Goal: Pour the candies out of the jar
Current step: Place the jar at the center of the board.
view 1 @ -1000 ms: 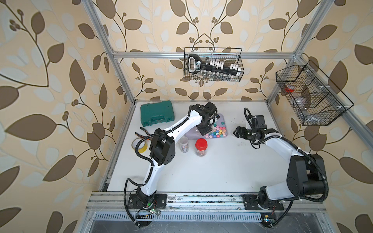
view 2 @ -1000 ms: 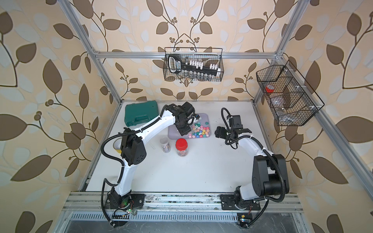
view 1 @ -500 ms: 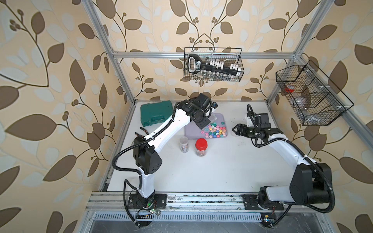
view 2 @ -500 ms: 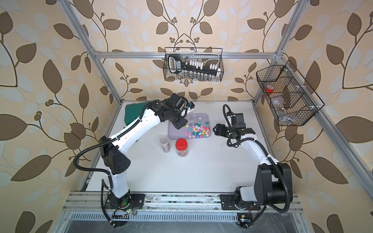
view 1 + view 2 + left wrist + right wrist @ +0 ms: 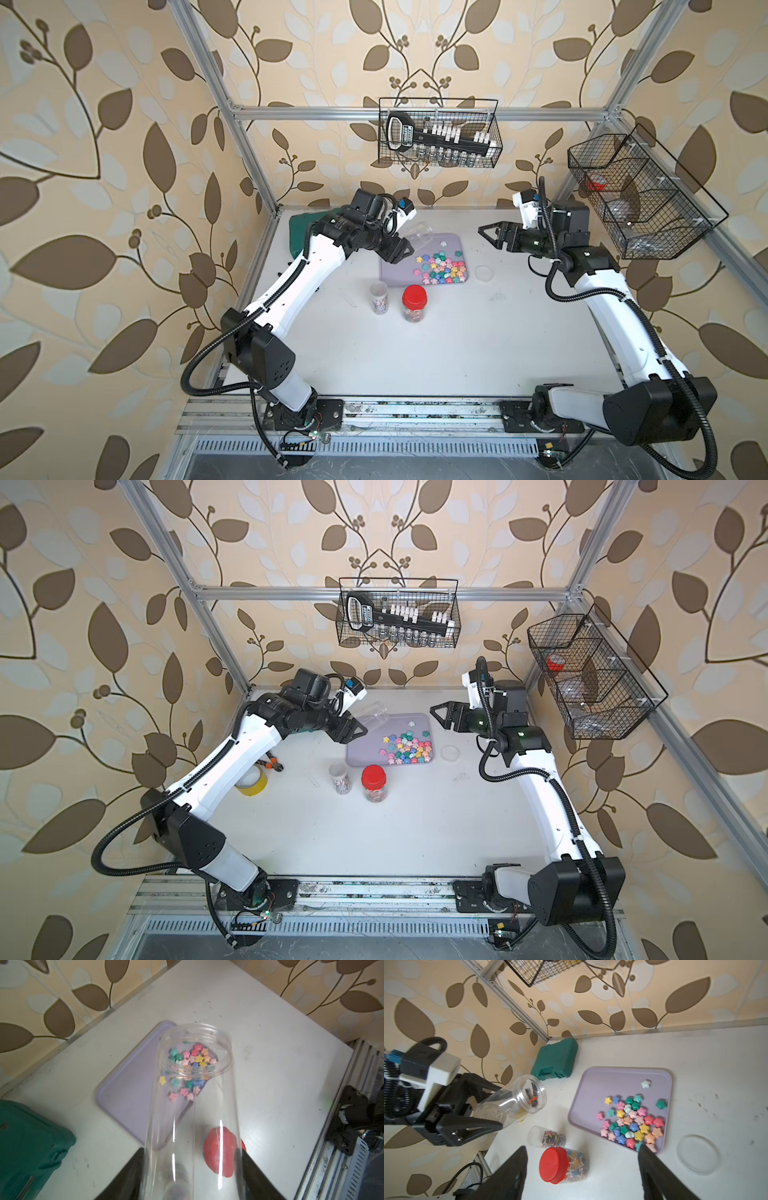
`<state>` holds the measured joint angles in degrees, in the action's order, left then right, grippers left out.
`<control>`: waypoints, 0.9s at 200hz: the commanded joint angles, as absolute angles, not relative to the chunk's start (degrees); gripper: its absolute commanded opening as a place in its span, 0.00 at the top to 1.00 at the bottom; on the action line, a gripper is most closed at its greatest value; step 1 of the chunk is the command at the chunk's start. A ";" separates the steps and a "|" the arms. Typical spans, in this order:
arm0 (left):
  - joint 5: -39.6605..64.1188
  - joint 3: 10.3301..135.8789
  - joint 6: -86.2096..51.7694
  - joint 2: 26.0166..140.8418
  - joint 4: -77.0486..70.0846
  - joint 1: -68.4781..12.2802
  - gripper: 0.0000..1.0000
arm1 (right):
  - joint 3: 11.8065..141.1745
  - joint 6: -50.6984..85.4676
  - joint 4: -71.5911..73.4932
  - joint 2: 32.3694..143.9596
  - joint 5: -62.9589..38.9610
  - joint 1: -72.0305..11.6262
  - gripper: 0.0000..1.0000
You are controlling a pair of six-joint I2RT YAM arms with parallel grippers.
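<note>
The candies, pastel star-shaped pieces, are lying heaped on the lilac tray in both top views, mostly toward its near right part. The left gripper is clasping the clear jar, holding it tilted near the tray's far left corner with its mouth pointing toward the tray. The right gripper is hovering well apart on the right, spread and holding nothing. A red-lidded jar and a small open jar are standing just in front of the tray.

In the left wrist view the clear jar is sitting clamped between two black fingers, and the candies are showing through its mouth, on the tray beneath.

In the right wrist view the candies are resting on the lilac tray, one pale star lying apart from the heap, and the right gripper's fingers are standing wide.
</note>
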<state>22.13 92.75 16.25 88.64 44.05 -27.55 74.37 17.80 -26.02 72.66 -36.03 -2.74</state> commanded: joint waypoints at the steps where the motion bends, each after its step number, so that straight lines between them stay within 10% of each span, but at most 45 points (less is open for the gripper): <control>1: 32.12 88.31 18.63 83.04 37.33 -27.79 0.38 | 78.52 18.45 -26.89 70.97 -42.82 -2.90 0.21; 180: 70.88 79.64 6.90 84.09 21.90 -17.93 0.37 | 90.96 6.91 -37.54 79.82 -53.84 -15.30 0.27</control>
<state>65.08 76.84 6.37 81.28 22.28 -18.63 88.92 10.09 -35.79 78.89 -51.90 -13.96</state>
